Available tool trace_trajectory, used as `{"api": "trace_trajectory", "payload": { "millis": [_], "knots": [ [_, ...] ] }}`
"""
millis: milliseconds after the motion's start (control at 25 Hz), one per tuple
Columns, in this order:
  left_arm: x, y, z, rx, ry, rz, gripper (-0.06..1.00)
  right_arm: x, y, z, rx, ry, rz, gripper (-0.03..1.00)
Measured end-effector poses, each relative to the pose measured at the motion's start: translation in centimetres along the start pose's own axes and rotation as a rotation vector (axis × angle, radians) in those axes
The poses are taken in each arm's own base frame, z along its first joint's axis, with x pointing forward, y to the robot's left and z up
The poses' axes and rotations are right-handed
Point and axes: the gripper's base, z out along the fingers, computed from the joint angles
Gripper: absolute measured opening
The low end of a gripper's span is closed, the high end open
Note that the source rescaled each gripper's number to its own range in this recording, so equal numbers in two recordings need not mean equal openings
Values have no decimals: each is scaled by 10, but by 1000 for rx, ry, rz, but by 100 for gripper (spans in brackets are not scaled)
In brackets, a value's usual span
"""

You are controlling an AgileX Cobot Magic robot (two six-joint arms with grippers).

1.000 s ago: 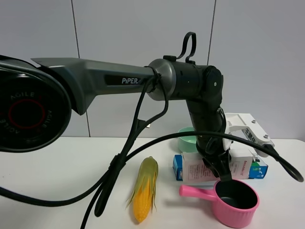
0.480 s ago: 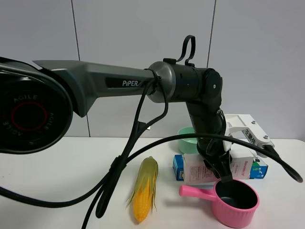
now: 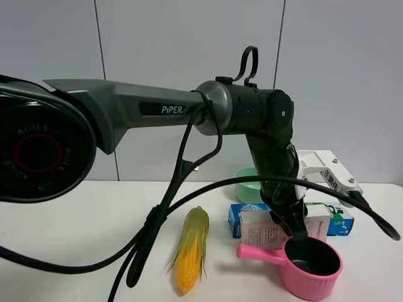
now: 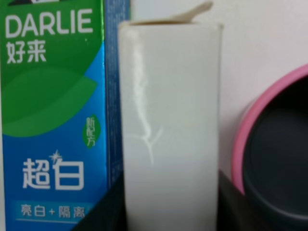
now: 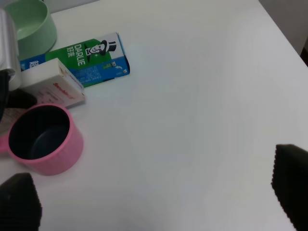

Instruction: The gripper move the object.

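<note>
On the "PiPER" arm (image 3: 126, 107), the left gripper (image 3: 292, 225) sits against a smooth white carton (image 4: 171, 120) beside the "DARLIE" box (image 4: 53, 120); right gripper (image 5: 155, 192) gapes.

The table (image 3: 75, 214) is seen from beside the left arm (image 3: 145, 107), facing the wall (image 3: 189, 38). The carton (image 4: 171, 120) is filmed very close from the left wrist, and overlooked from farther off by the right. Carton, box (image 5: 96, 60) and pot (image 5: 43, 139) seem shared throughout.

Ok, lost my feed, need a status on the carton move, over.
Left gripper nearly shut against white carton. Right gripper open, empty. Pink pot close beside carton.
</note>
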Motion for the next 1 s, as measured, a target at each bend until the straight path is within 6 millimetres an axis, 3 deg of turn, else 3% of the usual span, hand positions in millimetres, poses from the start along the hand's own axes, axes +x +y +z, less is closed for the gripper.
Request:
{"api": "trace_trajectory", "payload": {
  "millis": [240, 440, 600, 760, 1000],
  "knots": [
    [-3, 2, -3, -13, -11, 4, 39, 0, 0, 0, 0, 0, 0, 100],
    [-16, 13, -28, -65, -21, 14, 42, 0, 0, 0, 0, 0, 0, 100],
    [-31, 25, -73, -145, -39, -17, 42, 0, 0, 0, 0, 0, 0, 100],
    [-41, 33, -131, -229, -39, -119, 42, 0, 0, 0, 0, 0, 0, 100],
    [-27, 67, -209, -395, -131, -455, 42, 0, 0, 0, 0, 0, 0, 100]
  ]
}}
